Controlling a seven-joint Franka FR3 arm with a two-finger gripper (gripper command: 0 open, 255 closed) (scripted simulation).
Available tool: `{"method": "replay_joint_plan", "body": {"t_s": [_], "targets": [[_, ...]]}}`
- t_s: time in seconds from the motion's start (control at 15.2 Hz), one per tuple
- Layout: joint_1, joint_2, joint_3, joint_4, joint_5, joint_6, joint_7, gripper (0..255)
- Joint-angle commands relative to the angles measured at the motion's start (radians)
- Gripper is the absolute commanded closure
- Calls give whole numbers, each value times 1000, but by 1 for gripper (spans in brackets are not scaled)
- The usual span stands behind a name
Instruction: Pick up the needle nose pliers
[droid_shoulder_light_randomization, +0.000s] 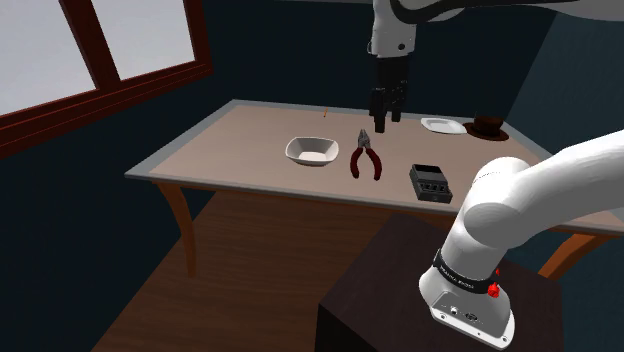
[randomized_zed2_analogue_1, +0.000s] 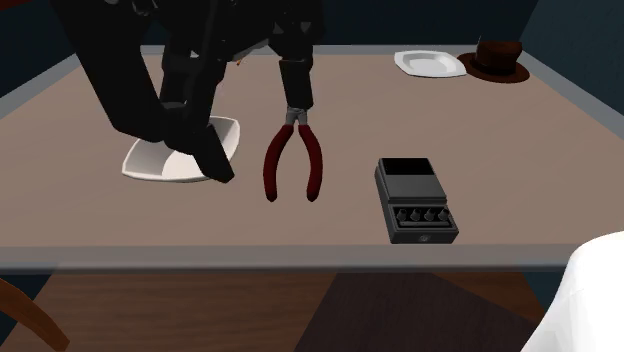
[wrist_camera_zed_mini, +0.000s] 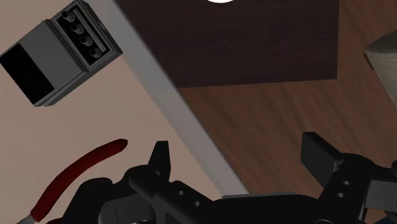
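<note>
The needle nose pliers (droid_shoulder_light_randomization: 366, 157) have dark red handles and a grey nose, and they lie flat near the middle of the table (droid_shoulder_light_randomization: 240, 145). My black gripper (droid_shoulder_light_randomization: 385, 108) hangs in the air above them, a little toward the table's far side. From the second exterior view the pliers (randomized_zed2_analogue_1: 292, 158) lie below the gripper (randomized_zed2_analogue_1: 260, 142), whose fingers stand wide apart. Along the hand, one red handle (wrist_camera_zed_mini: 83, 172) shows beside the open gripper (wrist_camera_zed_mini: 240, 156). Nothing is between the fingers.
A white bowl (droid_shoulder_light_randomization: 312, 152) sits to the shoulder view's left of the pliers. A black box with knobs (droid_shoulder_light_randomization: 430, 183) lies to their right. A white plate (droid_shoulder_light_randomization: 441, 126) and a dark brown hat-like object (droid_shoulder_light_randomization: 488, 127) stand at the far right. My stand (droid_shoulder_light_randomization: 420, 290) is in front of the table.
</note>
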Motion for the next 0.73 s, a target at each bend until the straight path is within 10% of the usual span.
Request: {"method": "replay_joint_plan", "body": {"t_s": [0.0, 0.66], "targets": [[0, 0, 0, 0, 0, 0, 0, 0], [-99, 250, -125, -6, -45, 302, 39, 0]]}}
